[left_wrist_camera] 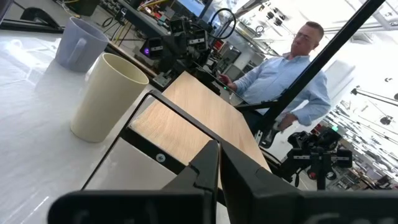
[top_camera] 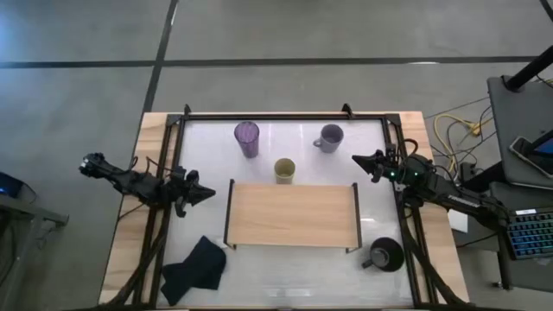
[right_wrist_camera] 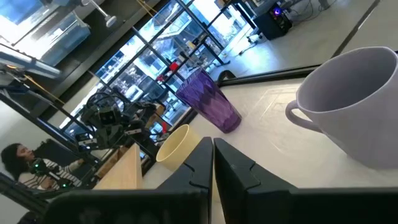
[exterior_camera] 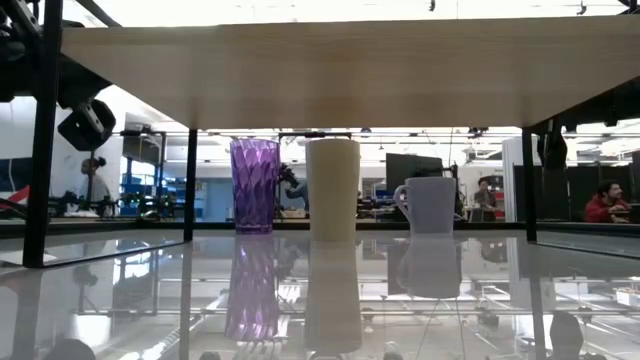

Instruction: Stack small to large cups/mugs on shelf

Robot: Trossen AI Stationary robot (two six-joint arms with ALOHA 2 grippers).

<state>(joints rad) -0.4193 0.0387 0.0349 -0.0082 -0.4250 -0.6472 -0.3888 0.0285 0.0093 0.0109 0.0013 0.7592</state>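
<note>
The light-wood shelf [top_camera: 292,214] stands on the white tabletop with nothing on it. Behind it stand the purple tumbler [top_camera: 247,138], the pale yellow cup [top_camera: 284,170] and the lavender-grey mug [top_camera: 329,137], all upright on their bases. The black mug [top_camera: 384,254] stands upright near the shelf's near right corner. My left gripper [top_camera: 207,192] is shut and empty, left of the shelf. My right gripper [top_camera: 358,161] is shut and empty, near the lavender-grey mug [right_wrist_camera: 357,106].
A dark cloth [top_camera: 194,269] lies crumpled at the near left of the table. A black frame [top_camera: 285,116] runs around the tabletop. People show in the room beyond the table [left_wrist_camera: 292,81].
</note>
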